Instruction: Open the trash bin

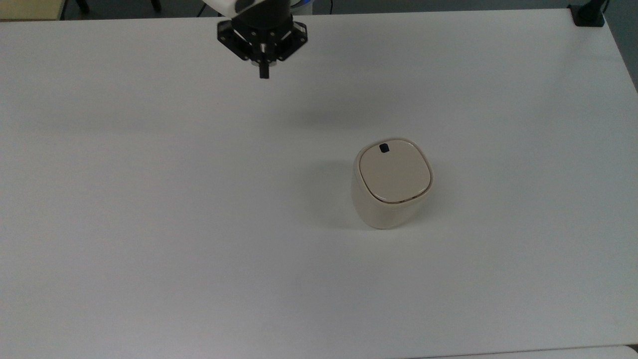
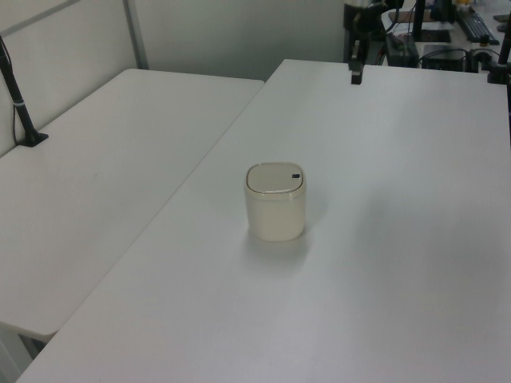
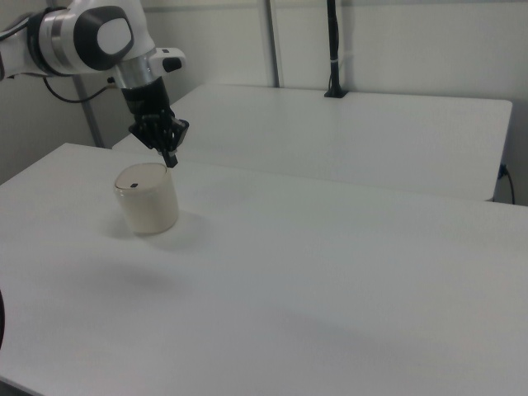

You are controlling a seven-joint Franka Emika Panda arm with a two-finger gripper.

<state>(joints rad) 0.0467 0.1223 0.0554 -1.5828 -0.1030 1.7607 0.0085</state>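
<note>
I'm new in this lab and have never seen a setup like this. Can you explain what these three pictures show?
They show one moment from three fixed cameras. The machine is a white jointed robot arm ending in a black two-finger gripper, also seen in the right view. Its fingers are pressed together and it holds nothing. The top view looks down on the white table; the left view and the right view look across it from opposite sides. On the table stands a small cream-beige plastic trash bin with a flat lid that is closed and a small black square latch at one edge. In the top view the gripper is far from the bin.
</note>
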